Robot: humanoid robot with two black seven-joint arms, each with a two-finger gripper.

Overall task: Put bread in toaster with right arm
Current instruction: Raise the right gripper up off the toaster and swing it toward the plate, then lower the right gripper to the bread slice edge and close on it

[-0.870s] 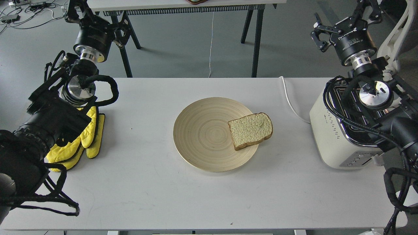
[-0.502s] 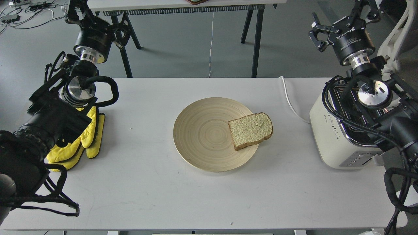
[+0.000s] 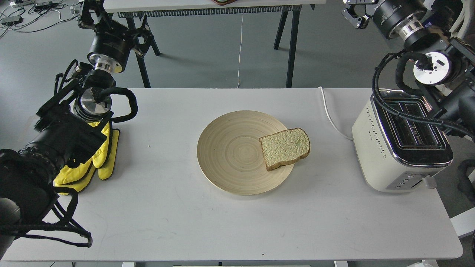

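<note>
The bread [image 3: 284,148] lies flat on the right rim of the wooden plate [image 3: 230,148], partly overhanging the table. The toaster [image 3: 393,148] stands at the table's right edge with both chrome-top slots showing and nothing in them. My right gripper [image 3: 362,7] is high at the top right, behind and above the toaster and far from the bread. It is partly cut off by the frame edge, with its visible finger spread wide; it holds nothing. My left gripper [image 3: 115,22] is at the top left, open and empty.
Yellow gloves [image 3: 96,155] lie under my left arm at the table's left. The toaster's white cord [image 3: 330,115] runs across the table behind the plate's right side. Another table's legs [image 3: 291,44] stand beyond the far edge.
</note>
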